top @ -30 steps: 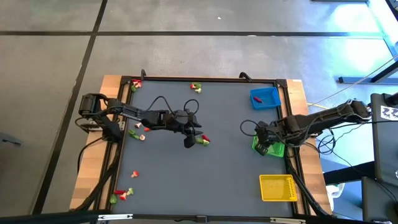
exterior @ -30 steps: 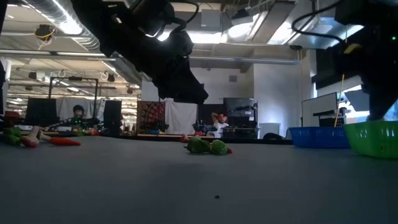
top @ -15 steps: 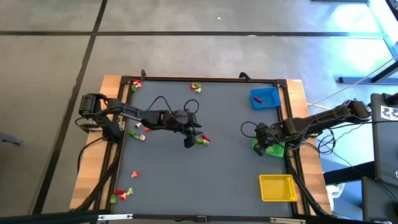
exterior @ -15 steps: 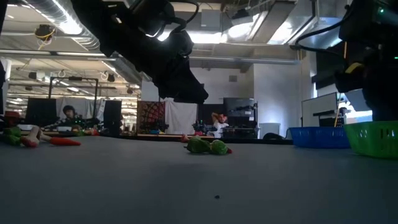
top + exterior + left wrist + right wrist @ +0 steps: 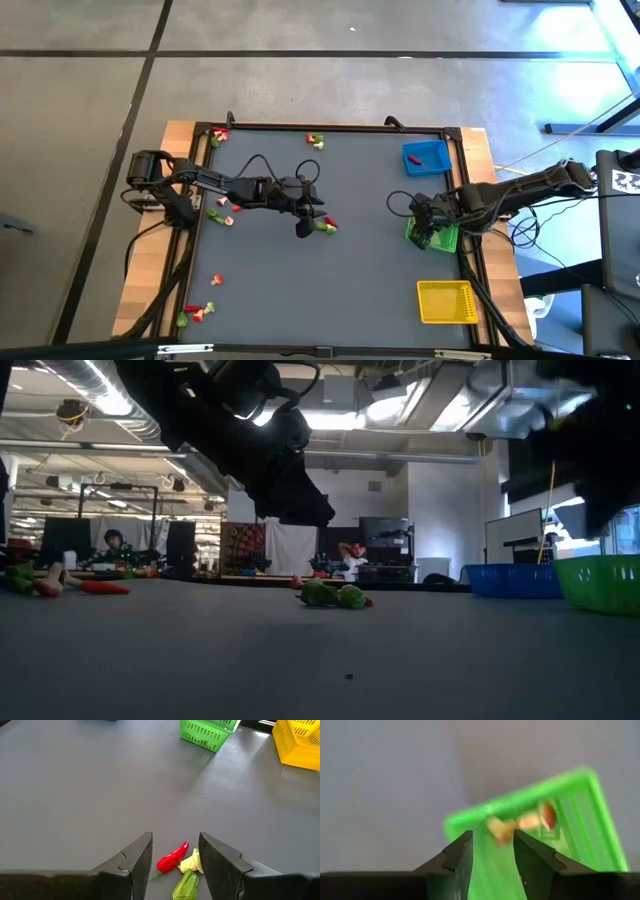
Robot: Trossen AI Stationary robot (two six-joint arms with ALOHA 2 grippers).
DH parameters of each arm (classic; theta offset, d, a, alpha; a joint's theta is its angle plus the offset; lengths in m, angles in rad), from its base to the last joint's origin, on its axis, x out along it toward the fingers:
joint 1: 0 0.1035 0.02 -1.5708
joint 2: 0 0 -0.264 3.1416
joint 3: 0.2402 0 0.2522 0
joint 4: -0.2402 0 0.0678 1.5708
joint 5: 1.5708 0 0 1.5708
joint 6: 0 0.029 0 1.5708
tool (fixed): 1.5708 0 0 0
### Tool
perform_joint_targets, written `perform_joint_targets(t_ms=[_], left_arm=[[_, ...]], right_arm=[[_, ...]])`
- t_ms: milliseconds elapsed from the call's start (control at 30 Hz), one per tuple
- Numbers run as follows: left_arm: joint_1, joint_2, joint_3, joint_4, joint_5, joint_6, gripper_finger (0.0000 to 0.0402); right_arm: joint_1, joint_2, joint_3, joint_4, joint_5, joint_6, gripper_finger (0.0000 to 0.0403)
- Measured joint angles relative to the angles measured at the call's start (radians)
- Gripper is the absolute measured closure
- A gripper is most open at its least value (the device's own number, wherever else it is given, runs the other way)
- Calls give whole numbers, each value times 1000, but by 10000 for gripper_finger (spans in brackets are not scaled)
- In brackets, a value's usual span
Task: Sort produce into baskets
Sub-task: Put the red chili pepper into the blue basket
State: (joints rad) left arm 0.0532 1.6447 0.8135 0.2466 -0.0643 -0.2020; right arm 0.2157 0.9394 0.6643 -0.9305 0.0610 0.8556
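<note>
The right gripper (image 5: 424,232) hangs over the green basket (image 5: 443,240), which stands at the right side of the table (image 5: 360,270), between the blue basket (image 5: 425,157) at the far right and the yellow basket (image 5: 446,301) at the near right. In the right wrist view its two fingers (image 5: 457,855) stand apart with nothing between them, and a blurred whitish and reddish piece (image 5: 520,824) shows over the green basket's floor just beyond them. It looks like a piece being dropped in, though the blur does not let one say if it has already landed.

The left gripper (image 5: 305,222) is near the middle of the table, low over a small cluster of produce (image 5: 325,225). In the left wrist view its fingers (image 5: 135,862) are open and empty, and between them lie a red pepper (image 5: 172,858), a pale yellowish piece (image 5: 190,862) and a green piece (image 5: 185,886), all touching or just beside each other.

So the step in hand seems to be a release on the right while the left gripper holds still. More produce lies in groups at the far left corner (image 5: 219,134), the far middle (image 5: 315,141), the left side (image 5: 221,211) and the near left corner (image 5: 195,313). The next move for the left gripper calls for going down on only one piece; because the three pieces lie so close, closing could catch two or push one away.
</note>
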Motion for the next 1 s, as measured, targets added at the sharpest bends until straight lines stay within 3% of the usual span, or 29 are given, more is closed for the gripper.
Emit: perform_joint_targets(t_ms=[133,400,600,1000], left_arm=[[0,0,0,0,0,0,245],[0,0,0,0,0,-4,245],[0,0,0,-3,0,-5,245],[0,0,-1,-5,0,-6,245]], right_arm=[[0,0,78,107,83,-87,260],[0,65,81,455,245,-362,260],[0,218,80,613,312,-481,260],[-19,589,80,936,310,-654,260]])
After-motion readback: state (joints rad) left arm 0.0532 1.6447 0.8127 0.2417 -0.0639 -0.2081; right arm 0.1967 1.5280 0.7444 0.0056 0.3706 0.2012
